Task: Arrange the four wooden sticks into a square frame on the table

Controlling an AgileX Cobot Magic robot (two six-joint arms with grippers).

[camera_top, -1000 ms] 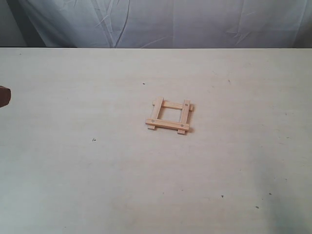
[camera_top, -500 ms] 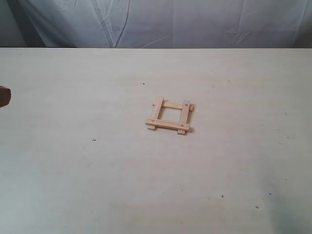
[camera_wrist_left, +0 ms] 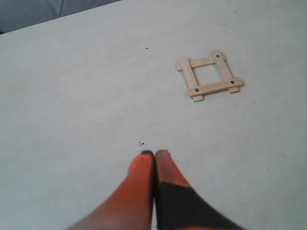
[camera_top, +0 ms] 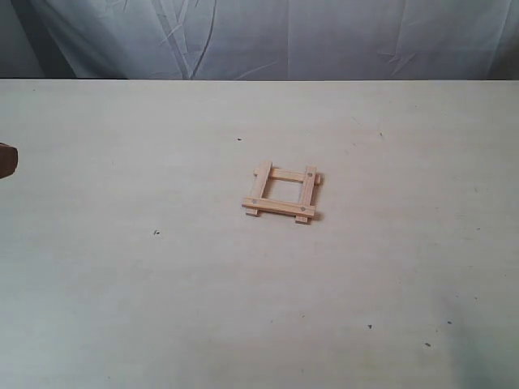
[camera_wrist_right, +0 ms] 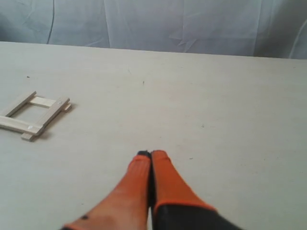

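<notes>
The exterior view looks down at a slant from well back across the wide pale cream tabletop [camera_top: 122,284] toward a wrinkled grey-white cloth backdrop [camera_top: 284,36]. Lower and nearer, the wrist views look out past the orange left gripper [camera_wrist_left: 154,154] and orange right gripper [camera_wrist_right: 150,153]. All three share the small open square frame [camera_top: 281,193] of light wooden strips.

Exterior view: dark reddish-brown object [camera_top: 6,160] at left edge, cut off; identity undeterminable. Right wrist view: square frame [camera_wrist_right: 33,115] clipped by picture edge, one corner out of shot. Bodies of left end effector [camera_wrist_left: 154,154] and right end effector [camera_wrist_right: 150,154] cut off. On table [camera_top: 122,308], specks [camera_top: 156,232] too small to identify.
</notes>
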